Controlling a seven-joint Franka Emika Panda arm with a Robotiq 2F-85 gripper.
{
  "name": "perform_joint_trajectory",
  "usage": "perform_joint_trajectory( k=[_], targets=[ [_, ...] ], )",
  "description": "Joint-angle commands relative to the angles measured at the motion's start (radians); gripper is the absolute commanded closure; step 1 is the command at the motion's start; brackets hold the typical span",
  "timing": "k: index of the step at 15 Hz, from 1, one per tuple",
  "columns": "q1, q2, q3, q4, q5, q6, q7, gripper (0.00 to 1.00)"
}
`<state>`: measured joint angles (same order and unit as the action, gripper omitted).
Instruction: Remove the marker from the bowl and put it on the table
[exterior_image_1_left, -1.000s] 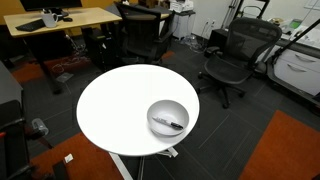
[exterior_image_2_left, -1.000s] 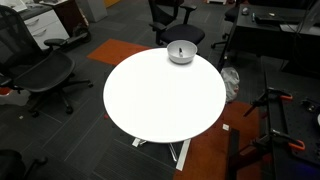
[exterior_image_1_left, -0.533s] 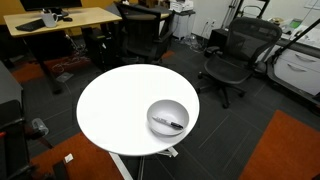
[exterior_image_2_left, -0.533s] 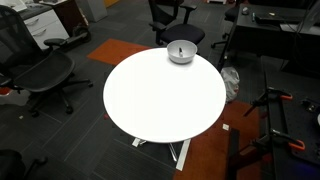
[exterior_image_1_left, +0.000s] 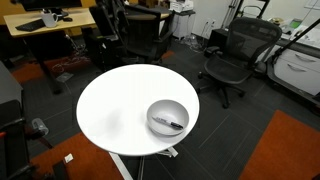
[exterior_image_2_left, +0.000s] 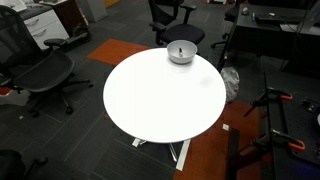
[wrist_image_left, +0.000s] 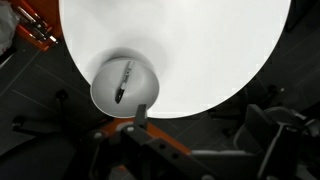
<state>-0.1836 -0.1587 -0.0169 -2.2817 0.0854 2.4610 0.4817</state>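
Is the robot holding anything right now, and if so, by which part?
Nothing is held. The marker lies loose inside the bowl on the table, its whole length showing in the wrist view with nothing gripping it.

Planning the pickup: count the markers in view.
1. The slim dark marker lies inside the round grey-white bowl at the edge of the round white table; no others visible.

office chair (exterior_image_1_left: 235, 55), wooden desk (exterior_image_1_left: 75, 16), perhaps a keyboard (exterior_image_1_left: 30, 25)

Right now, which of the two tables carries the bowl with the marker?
The round white table: the grey-white bowl sits near its edge, the dark marker inside it. The rectangular wooden desk holds no bowl.
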Motion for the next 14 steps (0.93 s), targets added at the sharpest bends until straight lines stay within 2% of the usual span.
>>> perform_joint_trajectory(
  k=[1,7,9,10,14],
  targets=[
    [-0.007,0.157,-0.031,0.085,-0.049,0.055,0.121,0.0],
    [0.016,0.339,-0.116,0.24,-0.016,-0.01,0.193,0.0],
    [0.016,0.376,-0.134,0.292,0.004,-0.078,0.21,0.0],
    [0.022,0.337,-0.136,0.221,-0.012,-0.008,0.171,0.0],
    [0.022,0.375,-0.146,0.272,-0.002,-0.043,0.182,0.0]
  ],
)
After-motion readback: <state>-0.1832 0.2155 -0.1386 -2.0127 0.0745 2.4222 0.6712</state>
